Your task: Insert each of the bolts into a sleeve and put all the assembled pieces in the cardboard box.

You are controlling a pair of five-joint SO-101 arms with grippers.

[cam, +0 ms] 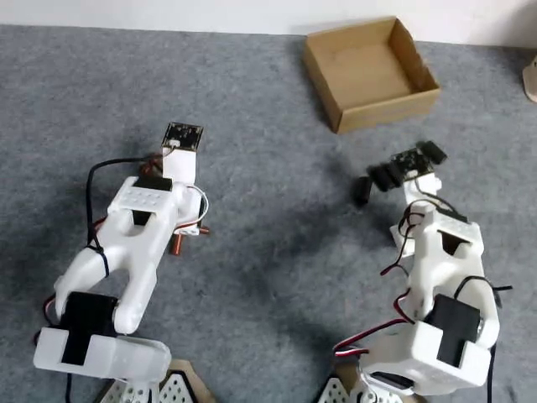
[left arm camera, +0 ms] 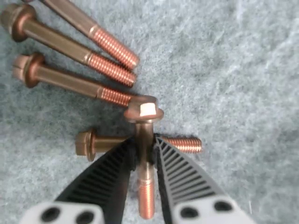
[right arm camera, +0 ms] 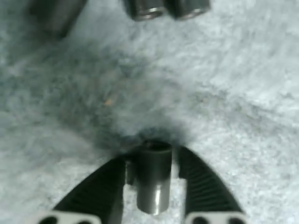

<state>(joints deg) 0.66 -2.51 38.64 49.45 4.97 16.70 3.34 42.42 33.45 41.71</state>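
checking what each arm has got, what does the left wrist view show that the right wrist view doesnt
Left wrist view: the left gripper shut on a copper bolt, with four loose bolts lying nearby. Right wrist view: a dark sleeve at the right gripper, with more sleeves farther off. Both: the grey carpet and one part at that arm's own gripper.

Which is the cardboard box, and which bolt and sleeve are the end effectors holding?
box (cam: 390, 107), high view, front outer wall.
held bolt (left arm camera: 145, 140), left wrist view, shank below the head.
held sleeve (right arm camera: 154, 177), right wrist view, side wall.
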